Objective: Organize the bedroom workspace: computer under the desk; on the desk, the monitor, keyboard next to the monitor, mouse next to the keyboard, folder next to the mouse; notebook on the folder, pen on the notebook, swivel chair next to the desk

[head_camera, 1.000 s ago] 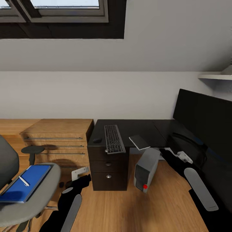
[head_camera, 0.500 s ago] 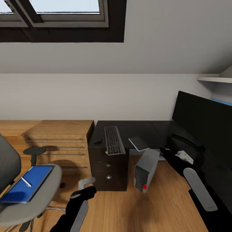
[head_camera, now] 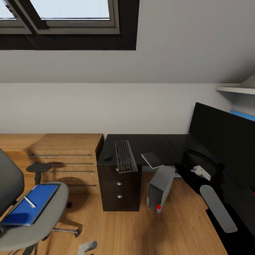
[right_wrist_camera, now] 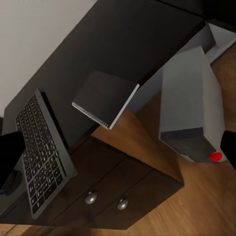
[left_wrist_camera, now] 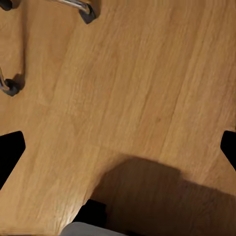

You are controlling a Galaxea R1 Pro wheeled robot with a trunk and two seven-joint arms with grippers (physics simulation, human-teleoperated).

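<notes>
A: Compared with one second earlier, the left arm had dropped almost out of the head view, and only the left gripper [head_camera: 87, 247] was at the near edge. The whole picture had also shifted a little, so the camera had moved too.

B: And its jaws?

A: They were open, with bare wooden floor [left_wrist_camera: 132, 83] between the two tips and nothing held. The right gripper [head_camera: 200, 171] hung near the monitor [head_camera: 223, 136], and its jaws were open and empty as well.

B: What was already done?

A: I judged that about half was done. The computer [head_camera: 160, 187] stood upright under the table [head_camera: 148, 141]. The monitor was on the right part of the table. The keyboard [head_camera: 124, 155] lay on the left part, its near end over the edge, with the mouse [head_camera: 107, 157] just left of it. The notebook [head_camera: 152, 159] also stuck out over the near edge.

B: And what was left?

A: The folder [head_camera: 30, 204] lay on the seat of the swivel chair [head_camera: 35, 219], at the near left, with the pen [head_camera: 29, 202] on top of it. It had to go to the table beside the mouse, then the notebook and pen on it, and finally the chair next to the table.
</notes>
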